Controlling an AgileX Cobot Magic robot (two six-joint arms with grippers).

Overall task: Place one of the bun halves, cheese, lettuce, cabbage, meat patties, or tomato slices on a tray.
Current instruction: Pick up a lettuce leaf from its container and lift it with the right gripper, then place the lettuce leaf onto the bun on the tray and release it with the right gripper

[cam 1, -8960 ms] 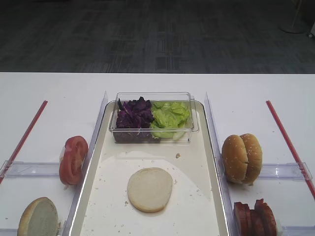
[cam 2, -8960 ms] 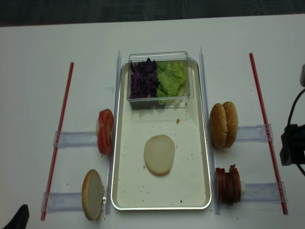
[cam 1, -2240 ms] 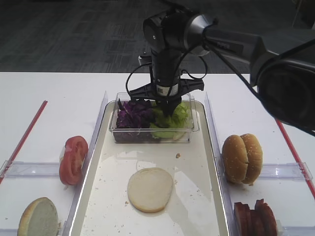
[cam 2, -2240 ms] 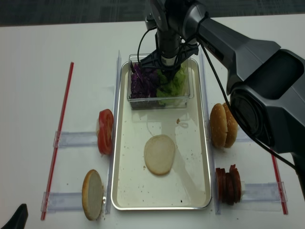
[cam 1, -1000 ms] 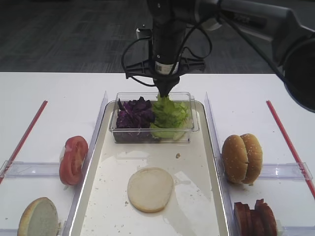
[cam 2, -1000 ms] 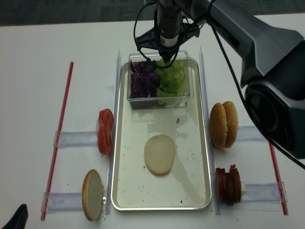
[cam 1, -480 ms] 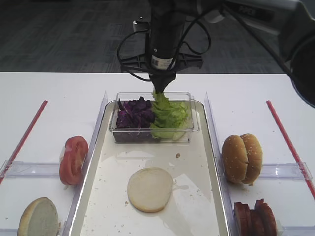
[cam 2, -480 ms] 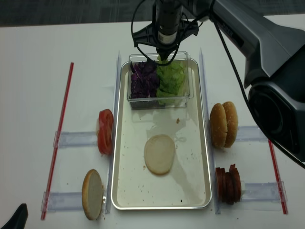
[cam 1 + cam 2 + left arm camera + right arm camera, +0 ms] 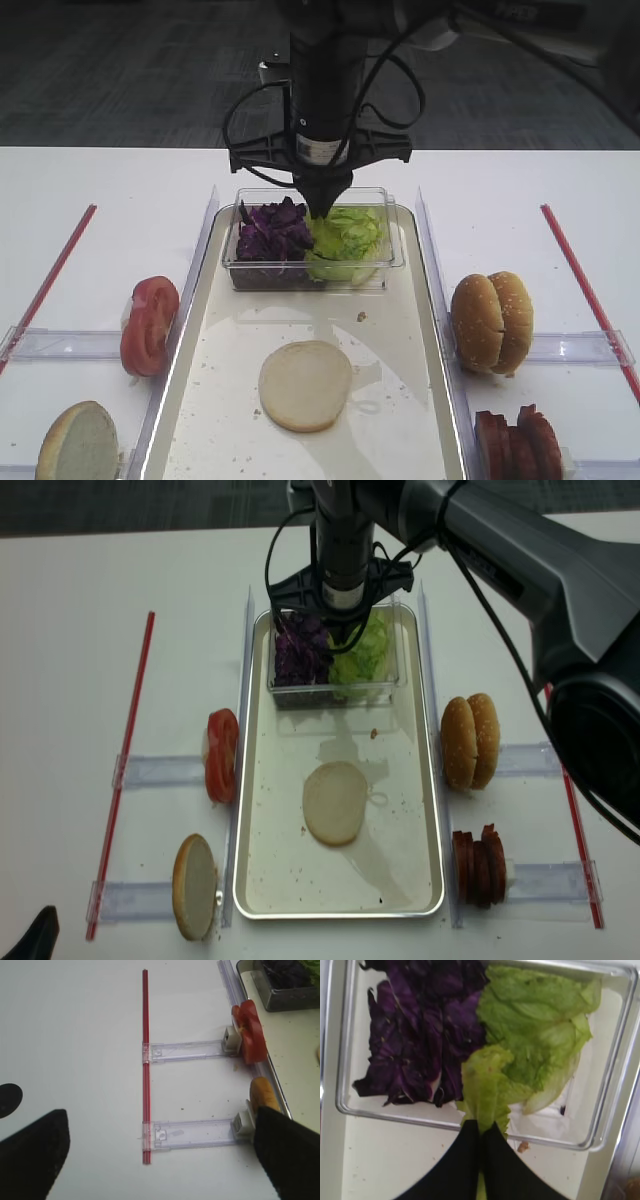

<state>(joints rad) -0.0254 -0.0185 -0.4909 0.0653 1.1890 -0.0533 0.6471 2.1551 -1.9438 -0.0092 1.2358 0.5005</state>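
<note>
My right gripper (image 9: 325, 205) (image 9: 482, 1127) hangs over the clear box (image 9: 392, 262), shut on a ruffled light-green lettuce leaf (image 9: 485, 1082) that dangles from its fingertips. More lettuce (image 9: 540, 1030) (image 9: 368, 645) lies in the box beside the dark purple cabbage (image 9: 270, 230) (image 9: 420, 1035). The cream tray (image 9: 405, 400) (image 9: 405, 780) holds the box at its far end and a pale bun half (image 9: 305, 385) (image 9: 335, 802) in its middle. My left gripper (image 9: 160, 1160) is open over bare table left of the tray.
Tomato slices (image 9: 148, 325) (image 9: 248, 1032) and a bun half (image 9: 78, 442) (image 9: 262, 1092) stand on clear holders left of the tray. Sesame buns (image 9: 492, 320) and meat patties (image 9: 518, 440) stand on the right. Red strips (image 9: 125, 770) (image 9: 560, 750) run along both sides.
My right gripper has lifted a lettuce leaf free of the heap and drifted slightly toward the near side of the box. Everything else is where it was.
</note>
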